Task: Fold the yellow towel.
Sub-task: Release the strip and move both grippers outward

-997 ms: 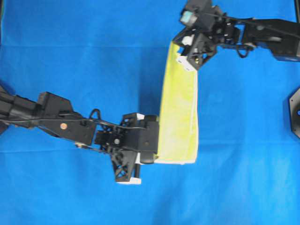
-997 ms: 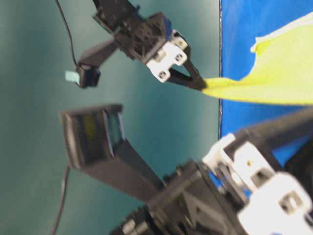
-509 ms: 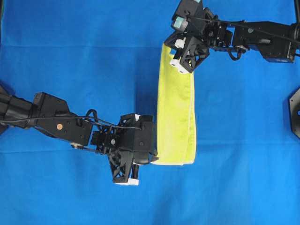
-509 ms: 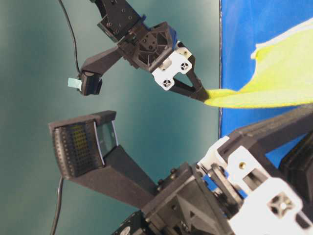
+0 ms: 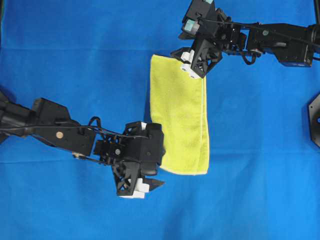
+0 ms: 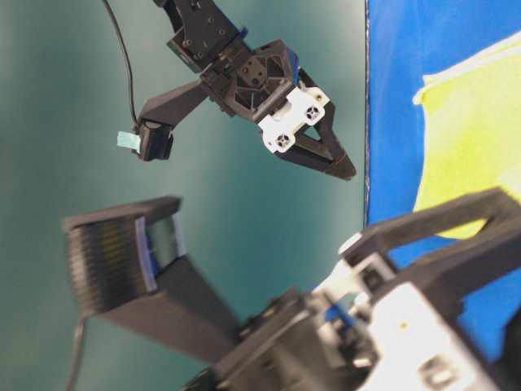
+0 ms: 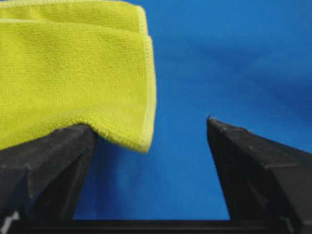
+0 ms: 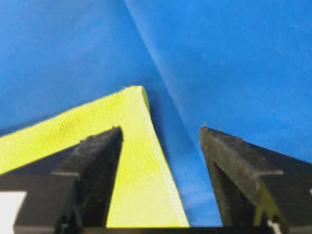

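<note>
Yellow towel [image 5: 181, 115] lying folded in a long strip in the middle of the overhead view, flat on the blue cloth [image 5: 75, 60]. Two layers showing at one corner in the left wrist view.

Left gripper [image 5: 150, 182] at the lower end of the strip, jaws spread wide, holding nothing. One finger [image 7: 48, 156] tucked under a towel corner, with the hem draped over it. Right gripper [image 5: 182, 59] at the upper end, also wide apart and holding nothing, one finger [image 8: 95, 165] over the towel edge.

Could go wrong: pulling the left arm away could drag that draped corner and undo the fold. Lifting first looks safer. Same worry at the top, if the finger there catches the hem. Lower end sits a bit crooked, so another fold may come out uneven.

Around: a black round part [image 5: 314, 120] at the right edge, well apart from the towel. Nothing else near. Only the two arms themselves stand in the way.
</note>
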Robot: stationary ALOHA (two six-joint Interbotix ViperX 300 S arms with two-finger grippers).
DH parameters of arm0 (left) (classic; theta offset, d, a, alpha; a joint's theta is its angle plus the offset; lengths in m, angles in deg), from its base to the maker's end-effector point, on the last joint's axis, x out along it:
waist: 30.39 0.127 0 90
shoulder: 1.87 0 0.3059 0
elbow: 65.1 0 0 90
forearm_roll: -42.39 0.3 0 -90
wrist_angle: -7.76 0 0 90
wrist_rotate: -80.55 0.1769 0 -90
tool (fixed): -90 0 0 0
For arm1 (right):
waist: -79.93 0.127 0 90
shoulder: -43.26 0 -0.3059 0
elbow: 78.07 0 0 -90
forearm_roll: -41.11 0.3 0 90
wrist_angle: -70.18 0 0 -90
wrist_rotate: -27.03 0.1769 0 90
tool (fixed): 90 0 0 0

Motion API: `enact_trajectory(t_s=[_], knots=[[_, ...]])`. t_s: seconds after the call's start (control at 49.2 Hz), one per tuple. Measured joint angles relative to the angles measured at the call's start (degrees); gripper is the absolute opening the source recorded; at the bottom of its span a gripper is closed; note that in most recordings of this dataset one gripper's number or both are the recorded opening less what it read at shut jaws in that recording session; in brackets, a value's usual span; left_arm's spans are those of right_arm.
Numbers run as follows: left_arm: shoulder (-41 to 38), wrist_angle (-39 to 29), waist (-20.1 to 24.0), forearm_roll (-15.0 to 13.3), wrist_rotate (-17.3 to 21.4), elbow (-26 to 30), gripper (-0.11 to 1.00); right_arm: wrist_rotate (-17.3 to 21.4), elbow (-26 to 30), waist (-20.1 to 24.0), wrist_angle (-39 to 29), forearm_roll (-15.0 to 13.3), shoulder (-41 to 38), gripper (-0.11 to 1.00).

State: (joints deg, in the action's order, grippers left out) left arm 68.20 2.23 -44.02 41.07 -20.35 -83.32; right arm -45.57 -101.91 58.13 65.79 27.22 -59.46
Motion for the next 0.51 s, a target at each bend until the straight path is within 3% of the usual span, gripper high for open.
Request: enact_trajectory(t_s=[0.305,0.509], knots=[[10.3,-12.7,-0.2,0.0,-2.5,-3.5,0.77,0.1,-4.0,0.7,-2.5,0.0,9.1,0.63],[18.9,-12.5,0.0,0.0,-1.7,-7.1,0.77,0.2,-9.8,1.2,-0.4,0.0,16.6,0.63]])
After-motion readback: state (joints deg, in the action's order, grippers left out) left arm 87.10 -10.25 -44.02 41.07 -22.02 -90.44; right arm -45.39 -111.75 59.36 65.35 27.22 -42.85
